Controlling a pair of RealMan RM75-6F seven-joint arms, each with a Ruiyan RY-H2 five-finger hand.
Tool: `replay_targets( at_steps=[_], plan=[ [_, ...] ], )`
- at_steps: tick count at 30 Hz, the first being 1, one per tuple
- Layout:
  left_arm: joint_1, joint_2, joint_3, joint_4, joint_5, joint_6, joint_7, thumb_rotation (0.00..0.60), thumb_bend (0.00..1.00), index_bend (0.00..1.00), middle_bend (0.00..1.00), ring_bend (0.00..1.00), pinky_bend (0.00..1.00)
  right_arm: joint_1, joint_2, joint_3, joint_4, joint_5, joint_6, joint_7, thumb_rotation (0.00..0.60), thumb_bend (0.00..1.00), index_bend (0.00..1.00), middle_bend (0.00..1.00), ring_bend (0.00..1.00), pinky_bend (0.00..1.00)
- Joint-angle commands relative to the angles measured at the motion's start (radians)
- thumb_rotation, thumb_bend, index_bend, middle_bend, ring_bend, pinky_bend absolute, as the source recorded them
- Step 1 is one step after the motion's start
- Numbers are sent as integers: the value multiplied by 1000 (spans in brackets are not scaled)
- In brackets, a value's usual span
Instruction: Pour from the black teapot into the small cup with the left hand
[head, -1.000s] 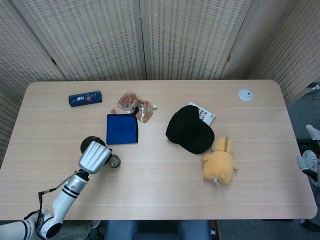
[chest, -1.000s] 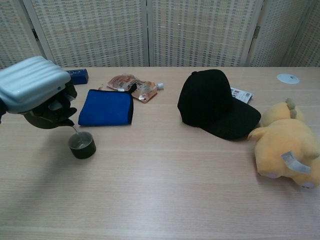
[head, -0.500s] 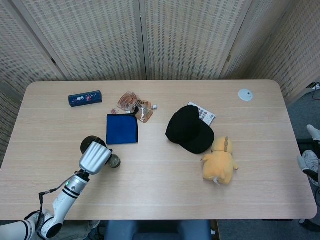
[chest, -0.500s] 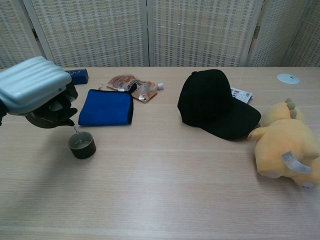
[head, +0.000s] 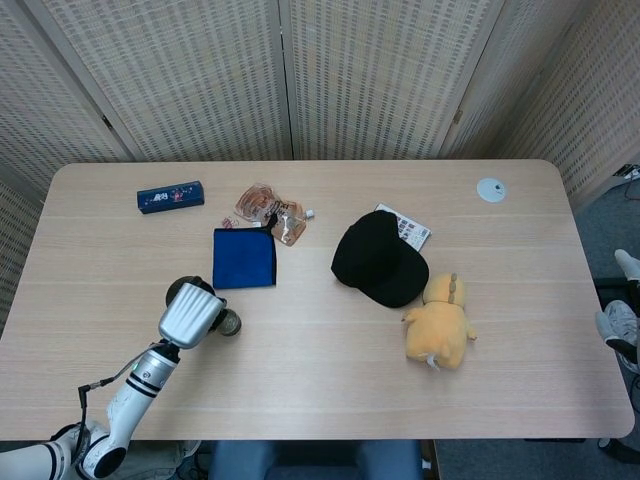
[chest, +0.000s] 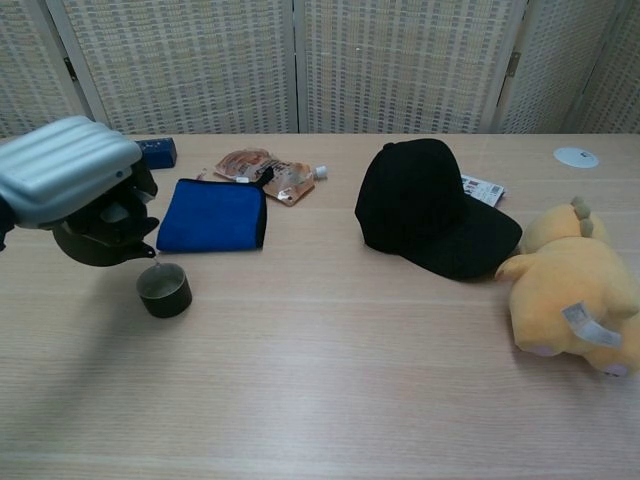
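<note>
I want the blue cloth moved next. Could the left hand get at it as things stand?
Probably not yet. The left hand holds the black teapot tipped over the small cup. The blue cloth lies close behind the cup with nothing on it, so the hand need only set the teapot down first.

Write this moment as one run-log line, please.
phase: pouring | left hand: holds black teapot, spout tilted over small cup | right hand: not in view
</note>
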Motion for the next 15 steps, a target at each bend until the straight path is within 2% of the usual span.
replay_targets(
  at_steps=[1, 9, 15],
  plan=[
    [2, 9, -6, -14, -13, -9, -27, 593, 399, 916, 1000, 932, 569, -1, -1, 0, 0, 2, 0, -1, 600, 270, 141, 209, 84, 71],
    [8, 13, -16, -27, -30, -8, -133, 594, 400, 916, 1000, 932, 569, 1, -2, 1, -3, 4, -3, -4, 600, 270, 141, 209, 84, 71],
    [13, 26, -44, -46, -52, 4, -218, 594, 399, 916, 1000, 932, 569, 2, -4, 2, -4, 6, -6, -8, 600, 270, 141, 209, 84, 71]
  ],
)
